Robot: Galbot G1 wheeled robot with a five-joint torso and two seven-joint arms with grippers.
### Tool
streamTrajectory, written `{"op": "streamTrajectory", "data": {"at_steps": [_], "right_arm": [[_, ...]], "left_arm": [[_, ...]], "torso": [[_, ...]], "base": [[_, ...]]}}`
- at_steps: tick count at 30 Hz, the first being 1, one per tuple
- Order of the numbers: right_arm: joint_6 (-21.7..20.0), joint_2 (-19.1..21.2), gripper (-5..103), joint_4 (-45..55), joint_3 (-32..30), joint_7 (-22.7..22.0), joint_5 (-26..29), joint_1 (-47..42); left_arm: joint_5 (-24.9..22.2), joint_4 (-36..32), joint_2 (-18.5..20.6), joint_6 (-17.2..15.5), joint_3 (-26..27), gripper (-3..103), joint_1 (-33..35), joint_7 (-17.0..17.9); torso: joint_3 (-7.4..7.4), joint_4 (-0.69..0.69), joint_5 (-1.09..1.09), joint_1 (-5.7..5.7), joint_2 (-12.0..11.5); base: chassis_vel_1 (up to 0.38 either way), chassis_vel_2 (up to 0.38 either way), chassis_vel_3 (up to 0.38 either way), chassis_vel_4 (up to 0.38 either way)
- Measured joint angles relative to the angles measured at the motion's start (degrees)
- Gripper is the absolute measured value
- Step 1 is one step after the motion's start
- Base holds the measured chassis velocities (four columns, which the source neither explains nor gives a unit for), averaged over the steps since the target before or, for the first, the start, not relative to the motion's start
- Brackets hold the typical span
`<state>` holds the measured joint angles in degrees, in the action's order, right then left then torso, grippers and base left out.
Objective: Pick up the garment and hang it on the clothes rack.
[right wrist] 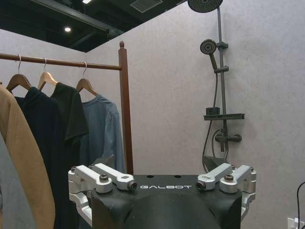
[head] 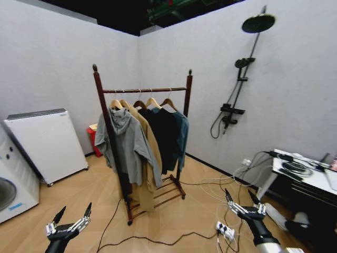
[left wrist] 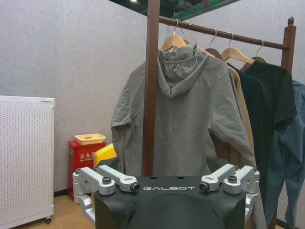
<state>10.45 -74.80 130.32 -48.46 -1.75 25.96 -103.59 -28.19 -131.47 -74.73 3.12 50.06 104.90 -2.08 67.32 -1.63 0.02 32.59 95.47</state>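
Standing low at the bottom of the head view, both arms point forward toward the tall dark reddish-brown wooden clothes rack, well apart from it. The left gripper is raised with its two fingers spread wide and nothing between them; the right gripper is held the same way, also spread and empty.

On the horizontal bar of the rack hang several clothes on wooden hangers. The dark teal-blue long-sleeved garment hangs at the far end, just beside the post nearest the shower. It is mostly covered by a black garment in front of it, so only one sleeve and a shoulder can be seen. Closer to the other post hang a tan coat and a grey hooded sweatshirt.

In both wrist views the silver fingers show at either side of the black gripper body. A black wall shower stands on the robot's right, a white perforated cabinet on its left.
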Motion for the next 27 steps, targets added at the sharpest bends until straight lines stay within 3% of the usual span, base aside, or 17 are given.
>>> {"op": "streamTrajectory", "data": {"at_steps": [9, 27], "right_arm": [[0.00, 0.00, 100, 0.00, 0.00, 0.00, 0.00, 0.02], [0.01, 0.01, 100, 0.00, 0.00, 0.00, 0.00, 0.00]], "left_arm": [[0.00, 0.00, 0.00, 0.00, 0.00, 100, 0.00, 0.00], [0.00, 0.00, 0.00, 0.00, 0.00, 100, 0.00, 0.00]], "torso": [[0.01, 0.01, -0.03, 0.04, -0.02], [-0.01, 0.01, -0.02, -0.01, 0.00]], "base": [[-0.064, -0.011, 0.026, -0.066], [-0.080, -0.097, -0.093, -0.088]]}}
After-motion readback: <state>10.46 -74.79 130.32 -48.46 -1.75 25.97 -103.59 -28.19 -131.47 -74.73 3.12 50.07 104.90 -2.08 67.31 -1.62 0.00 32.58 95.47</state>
